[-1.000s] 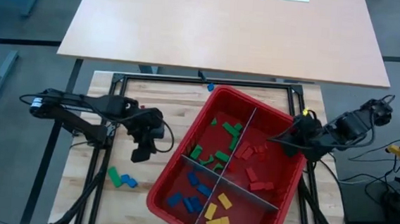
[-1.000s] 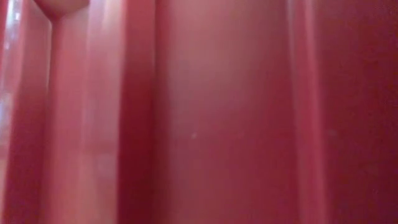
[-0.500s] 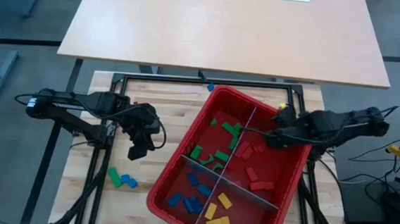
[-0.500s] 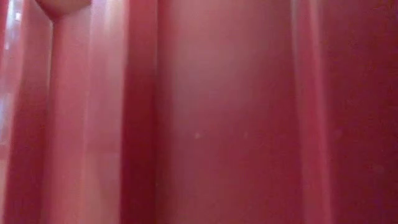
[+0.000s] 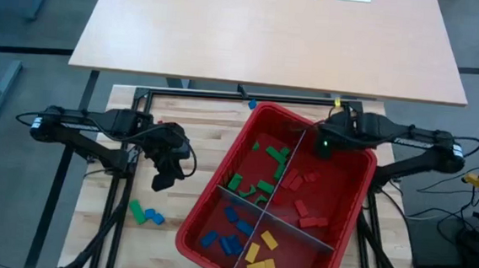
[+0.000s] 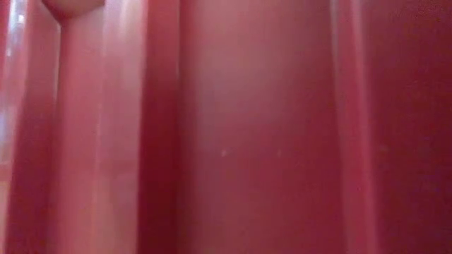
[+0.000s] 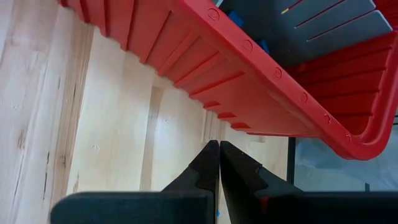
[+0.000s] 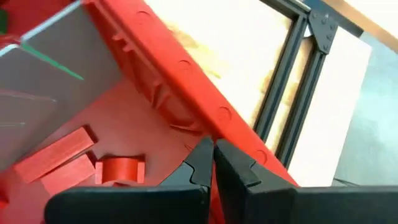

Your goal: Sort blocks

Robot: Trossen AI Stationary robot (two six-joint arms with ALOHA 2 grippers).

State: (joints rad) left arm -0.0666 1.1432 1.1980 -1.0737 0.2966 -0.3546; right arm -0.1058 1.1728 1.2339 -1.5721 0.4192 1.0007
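The blocks lie sorted in the red bin (image 5: 348, 209), which grey dividers (image 5: 281, 172) split into compartments: green (image 5: 263, 186), red (image 5: 302, 208), blue (image 5: 235, 227) and yellow (image 5: 258, 252). A green block (image 5: 137, 211) and a blue one (image 5: 156, 218) rest loose on the table's near left, and another blue block (image 5: 252, 104) lies at the far edge. My left gripper (image 5: 163, 180) hangs shut and empty over the table left of the bin. My right gripper (image 5: 323, 147) is shut and empty over the bin's far corner, near red blocks (image 8: 56, 155).
The bin's ribbed outer wall (image 7: 186, 56) rises just ahead of my left gripper (image 7: 219, 149), and its rim (image 8: 186, 74) runs just past my right gripper (image 8: 210, 151). The low view is filled by the bin's wall (image 6: 226, 127). A black frame (image 5: 225, 97) edges the table's far side.
My right gripper has swung from the bin's right rim toward the table's left and far edge, and now stands over the bin's far corner with its arm stretched out. The blocks in the bin lie as before.
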